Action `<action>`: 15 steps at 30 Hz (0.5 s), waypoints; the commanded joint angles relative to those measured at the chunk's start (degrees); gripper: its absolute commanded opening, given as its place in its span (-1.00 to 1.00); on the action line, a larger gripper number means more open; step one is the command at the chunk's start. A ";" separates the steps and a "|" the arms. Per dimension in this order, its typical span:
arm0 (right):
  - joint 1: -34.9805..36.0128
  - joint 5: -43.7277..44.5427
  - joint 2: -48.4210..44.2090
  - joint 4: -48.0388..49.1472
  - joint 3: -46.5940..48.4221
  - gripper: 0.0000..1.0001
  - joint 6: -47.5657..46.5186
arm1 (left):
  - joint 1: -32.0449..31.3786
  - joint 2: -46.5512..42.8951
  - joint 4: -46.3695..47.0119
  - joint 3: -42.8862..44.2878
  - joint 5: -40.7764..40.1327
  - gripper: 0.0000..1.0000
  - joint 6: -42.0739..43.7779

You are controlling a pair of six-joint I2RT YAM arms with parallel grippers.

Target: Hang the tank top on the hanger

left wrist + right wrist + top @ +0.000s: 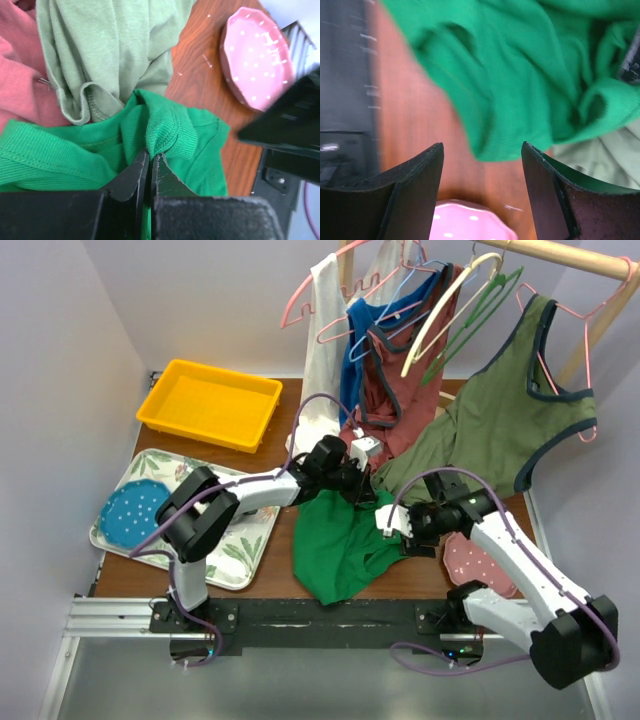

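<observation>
The tank top lies crumpled at the middle of the desk's near edge. The left wrist view shows the left jaws clamped on its ribbed fold. The right wrist view shows the right jaws apart just beside it.

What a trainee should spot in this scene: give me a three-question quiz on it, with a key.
1. True or false: the left gripper is shut on the tank top.
2. The right gripper is: A open; B shut on the tank top; C out of view.
3. Fill in: the dark-green hanger hangs from the wooden ___.
Key: 1 true; 2 A; 3 rail.
</observation>
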 commanded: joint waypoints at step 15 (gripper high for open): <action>5.42 18.97 5.03 20.33 -10.36 0.31 7.07 | 2.18 -6.18 9.84 -2.05 3.78 -1.00 -9.80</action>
